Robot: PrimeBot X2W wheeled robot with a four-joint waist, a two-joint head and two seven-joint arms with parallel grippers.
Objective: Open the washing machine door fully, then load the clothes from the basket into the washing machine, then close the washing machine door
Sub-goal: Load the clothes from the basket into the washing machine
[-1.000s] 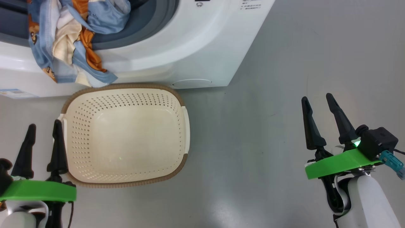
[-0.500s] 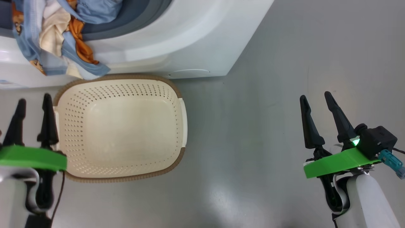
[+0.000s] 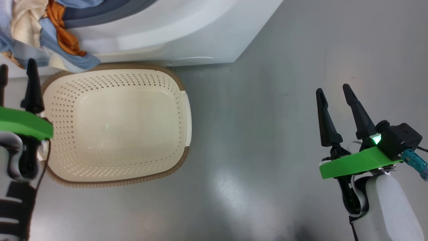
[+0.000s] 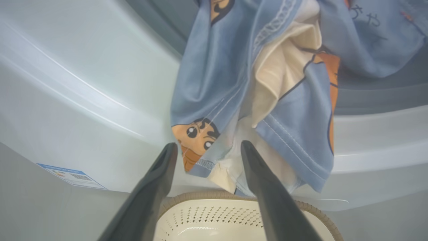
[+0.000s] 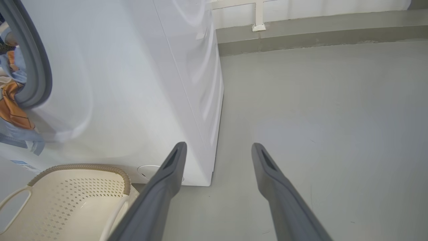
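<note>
While draped from the grey-gasketed mouth of the white box-shaped washing machine [image 3: 200, 33]: light blue cartoon-face fabric clothes [image 4: 234, 83], just beyond the left gripper [image 4: 209, 144], jaws spread, gripping nothing. Cream-white perforated oval plastic basket [image 3: 117, 134] beneath those jaws. Right gripper [image 3: 332, 88] likewise parted, over grey floor [image 3: 260, 134], basket well to its left.

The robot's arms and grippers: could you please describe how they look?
The left gripper and right gripper each have two long, tapering black fingers on a green plate. The forearms are white. The right also carries a black box, green light and teal plug; the left, a thin dark cable.
</note>
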